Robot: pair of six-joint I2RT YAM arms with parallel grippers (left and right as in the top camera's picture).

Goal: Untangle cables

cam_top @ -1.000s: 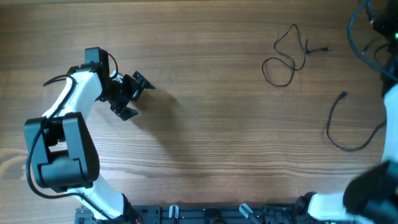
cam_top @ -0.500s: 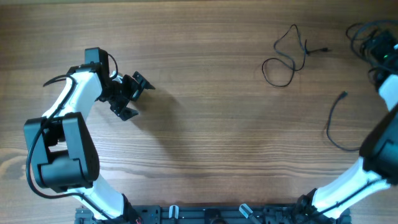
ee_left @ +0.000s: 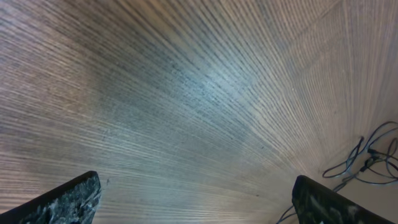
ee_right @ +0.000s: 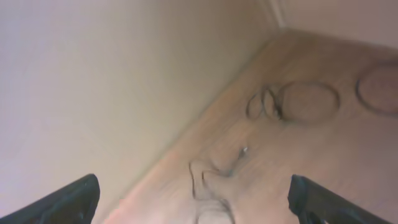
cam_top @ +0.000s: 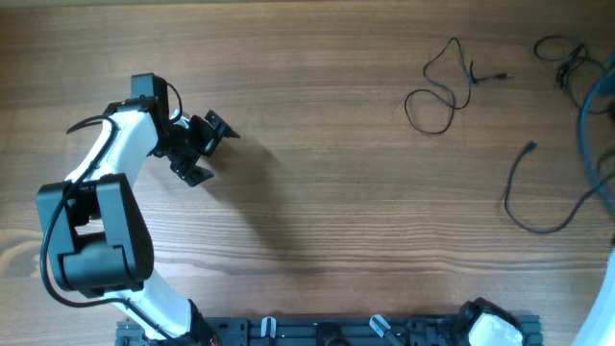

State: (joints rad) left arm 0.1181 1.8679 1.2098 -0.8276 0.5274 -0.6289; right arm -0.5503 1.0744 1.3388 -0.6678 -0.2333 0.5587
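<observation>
Thin dark cables sit on the right side of the wooden desk (cam_top: 317,221). A looped thin black cord (cam_top: 440,85) lies near the far edge, a curved thin black cord (cam_top: 508,197) lies apart from it, and a small dark knot of cord (cam_top: 562,58) fills the far right corner. The left gripper (cam_top: 209,152) hovers well to the left, fingers spread and empty. The right gripper (ee_right: 199,199) shows only in its own camera, fingers wide apart, holding nothing. The knot is a single cord, already apart from the others. Draw the right arm back, away from the cords.

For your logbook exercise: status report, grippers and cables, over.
Left gripper open, empty. Right gripper open, empty. Looped cable, curved cable lying apart, untouched. No obstruction seen.
</observation>
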